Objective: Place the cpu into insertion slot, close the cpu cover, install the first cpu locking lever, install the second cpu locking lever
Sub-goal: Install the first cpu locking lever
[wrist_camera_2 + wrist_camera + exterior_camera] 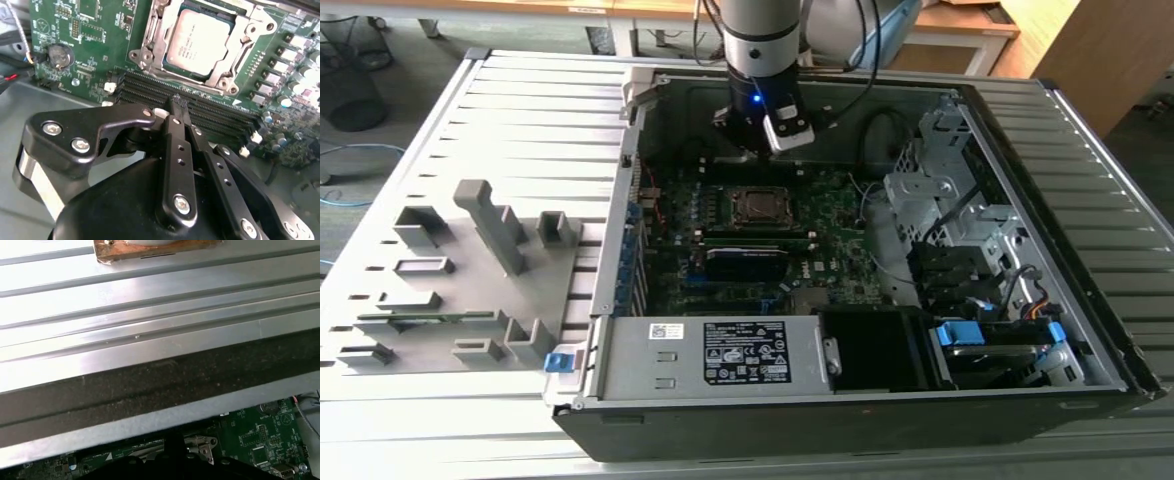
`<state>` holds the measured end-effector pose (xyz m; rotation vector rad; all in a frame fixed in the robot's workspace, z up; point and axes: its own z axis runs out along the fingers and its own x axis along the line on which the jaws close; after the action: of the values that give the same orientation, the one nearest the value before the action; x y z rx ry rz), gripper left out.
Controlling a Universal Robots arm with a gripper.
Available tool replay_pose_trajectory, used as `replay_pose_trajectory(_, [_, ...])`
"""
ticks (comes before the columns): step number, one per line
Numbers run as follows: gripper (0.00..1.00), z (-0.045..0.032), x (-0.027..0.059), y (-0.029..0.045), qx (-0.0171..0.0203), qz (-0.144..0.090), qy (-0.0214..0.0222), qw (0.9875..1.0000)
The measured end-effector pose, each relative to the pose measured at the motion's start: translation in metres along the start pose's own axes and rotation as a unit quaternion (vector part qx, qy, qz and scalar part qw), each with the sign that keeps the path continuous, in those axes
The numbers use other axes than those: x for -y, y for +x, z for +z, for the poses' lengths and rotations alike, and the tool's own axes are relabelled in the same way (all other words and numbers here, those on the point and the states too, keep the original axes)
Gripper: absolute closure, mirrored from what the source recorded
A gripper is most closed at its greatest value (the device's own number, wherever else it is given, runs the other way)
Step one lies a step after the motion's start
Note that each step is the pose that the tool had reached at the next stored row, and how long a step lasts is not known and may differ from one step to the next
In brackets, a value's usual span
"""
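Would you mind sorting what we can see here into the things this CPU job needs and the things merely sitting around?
Part of the job:
- cpu, seated in its socket
- cpu cover, closed around the chip
- gripper, above the memory slots beside the socket

Just lying about:
- coin battery
- power supply
- grey fixture blocks

One cpu (200, 42), one cpu cover (235, 47), one gripper (178, 106), one coin cell (60, 55), four memory slots (210, 112).

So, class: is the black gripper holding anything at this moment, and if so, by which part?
Nothing is held. The black gripper has its fingers closed together, empty, above the green motherboard; the silver-grey square cpu already sits in its socket.
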<state>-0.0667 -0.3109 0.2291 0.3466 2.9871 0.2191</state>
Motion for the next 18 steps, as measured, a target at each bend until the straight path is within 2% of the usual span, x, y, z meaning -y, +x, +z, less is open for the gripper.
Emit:
replay_pose_trajectory(3, [0.89, -0.0009, -0.0006, -0.0014, -0.0025, 0.000, 0.0007, 1.0000])
replay_pose_trajectory(6, [0.89, -0.0010, 0.0007, -0.0039, -0.0055, 0.001, 0.0033, 1.0000])
replay_pose_trajectory(15, [0.89, -0.0032, 0.0195, -0.0111, -0.0155, 0.002, 0.0087, 0.9998])
replay_pose_trajectory(16, [0.89, -0.0034, 0.0211, -0.0115, -0.0160, 0.002, 0.0096, 0.9998])
replay_pose_trajectory(18, [0.89, -0.0035, 0.0230, -0.0121, -0.0155, 0.002, 0.0147, 0.9998])
